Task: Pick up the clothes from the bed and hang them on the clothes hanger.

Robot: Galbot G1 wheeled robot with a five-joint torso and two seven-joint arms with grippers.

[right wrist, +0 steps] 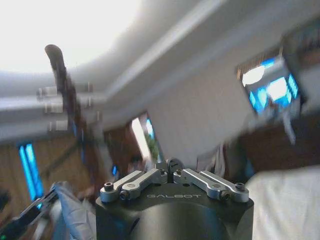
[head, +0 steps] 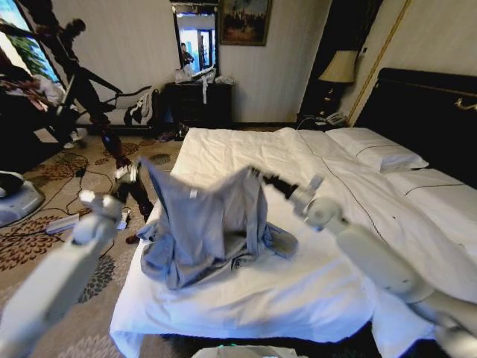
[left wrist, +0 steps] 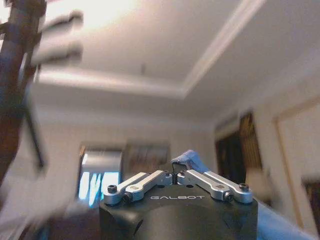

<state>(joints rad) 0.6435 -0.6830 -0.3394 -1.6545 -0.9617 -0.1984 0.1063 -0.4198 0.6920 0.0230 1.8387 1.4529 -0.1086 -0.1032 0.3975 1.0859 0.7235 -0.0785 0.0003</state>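
"GALBOT" printed on both wrist housings. Left gripper (head: 136, 170) and right gripper (head: 257, 176) each pinch soft, crumpled blue-grey clothes (head: 209, 231), drooping below onto the white bed (head: 313, 298).

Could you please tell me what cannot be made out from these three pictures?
- Head view: the fabric of the clothes hides the fingertips of the left gripper and right gripper.
- Head view: the far side of the bed is cut off by the edge.
- Wrist views: motion blur smears the room behind.

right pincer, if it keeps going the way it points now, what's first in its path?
Likely nothing new: the right pincer already sits at the raised shirt, pointing across toward the left pincer. More shirt comes first, though depth is unclear.
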